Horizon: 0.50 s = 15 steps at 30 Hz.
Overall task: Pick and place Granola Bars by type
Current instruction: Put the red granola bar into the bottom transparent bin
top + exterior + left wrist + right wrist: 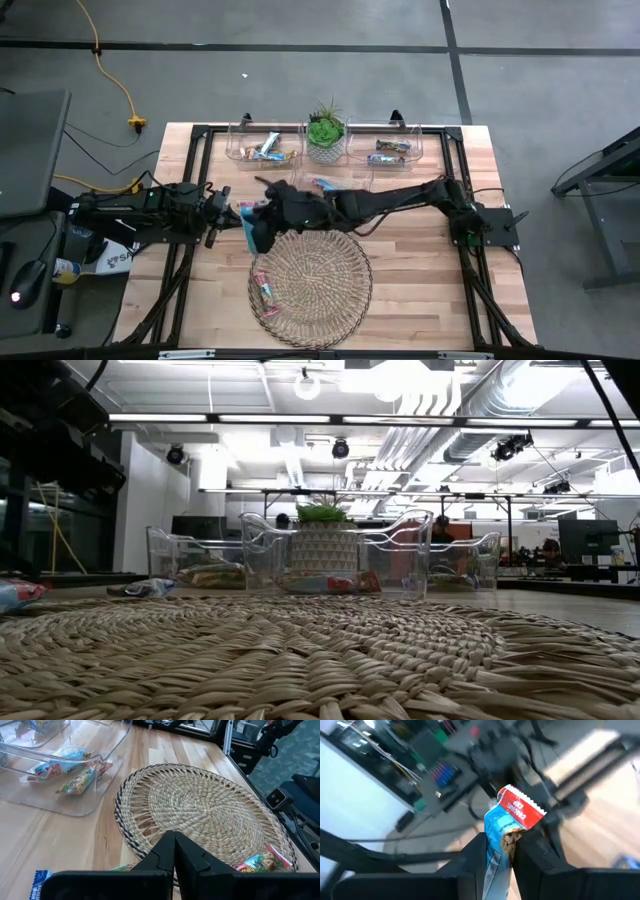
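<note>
Right gripper (pixel 495 857) is lifting one blue granola bar (pixel 502 835) above the table (pixel 420 260).
The wicker tray (pixel 312 285) is lying at the lower centre of the high view, with one pink bar (pixel 264 290) on its left edge. The clear bins (pixel 262 148) are standing at the top, holding more bars. The right fingers are clamped on the blue bar at centre; the left gripper (pixel 174 851), fingers together, is waiting at centre left.

high: overhead, straight down | low: tabletop level | wrists: close | shared: wicker tray (pixel 310 285)
</note>
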{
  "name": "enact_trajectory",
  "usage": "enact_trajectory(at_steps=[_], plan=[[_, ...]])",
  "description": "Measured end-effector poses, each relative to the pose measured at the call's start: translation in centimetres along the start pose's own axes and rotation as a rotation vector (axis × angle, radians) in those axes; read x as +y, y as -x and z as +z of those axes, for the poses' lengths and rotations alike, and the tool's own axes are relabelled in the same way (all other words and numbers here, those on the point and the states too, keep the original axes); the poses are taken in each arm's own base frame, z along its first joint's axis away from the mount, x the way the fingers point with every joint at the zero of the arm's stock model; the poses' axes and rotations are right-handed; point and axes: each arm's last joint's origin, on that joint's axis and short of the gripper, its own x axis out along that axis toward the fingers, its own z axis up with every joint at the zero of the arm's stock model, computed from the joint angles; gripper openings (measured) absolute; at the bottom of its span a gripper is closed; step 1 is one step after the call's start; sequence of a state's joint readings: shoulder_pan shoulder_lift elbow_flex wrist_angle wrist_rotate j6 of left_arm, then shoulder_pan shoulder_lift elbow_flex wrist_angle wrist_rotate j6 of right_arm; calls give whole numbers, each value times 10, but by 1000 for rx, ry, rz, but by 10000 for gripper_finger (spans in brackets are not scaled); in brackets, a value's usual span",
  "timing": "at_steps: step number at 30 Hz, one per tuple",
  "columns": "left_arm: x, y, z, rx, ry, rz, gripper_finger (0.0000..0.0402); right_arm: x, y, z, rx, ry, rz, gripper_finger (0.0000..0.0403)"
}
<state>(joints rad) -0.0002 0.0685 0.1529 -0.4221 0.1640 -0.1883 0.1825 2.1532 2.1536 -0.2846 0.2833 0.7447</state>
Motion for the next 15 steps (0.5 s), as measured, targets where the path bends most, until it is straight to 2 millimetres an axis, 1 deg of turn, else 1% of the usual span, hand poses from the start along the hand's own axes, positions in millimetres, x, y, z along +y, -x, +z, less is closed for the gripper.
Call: enact_trajectory(at_steps=[3,6,10,12,15], plan=[[0,0,0,-1,0,-1,1,7,11,15,-75,59,30,73],[0,0,0,-1,0,-2,1,14,21,26,-124,147,48,73],[0,0,0,1,0,-1,1,21,31,30,-150,260,51,73],[0,0,0,-2,0,-2,1,25,40,34,-157,302,43,73],[0,0,0,0,0,-1,1,29,52,38,-168,326,-3,73]])
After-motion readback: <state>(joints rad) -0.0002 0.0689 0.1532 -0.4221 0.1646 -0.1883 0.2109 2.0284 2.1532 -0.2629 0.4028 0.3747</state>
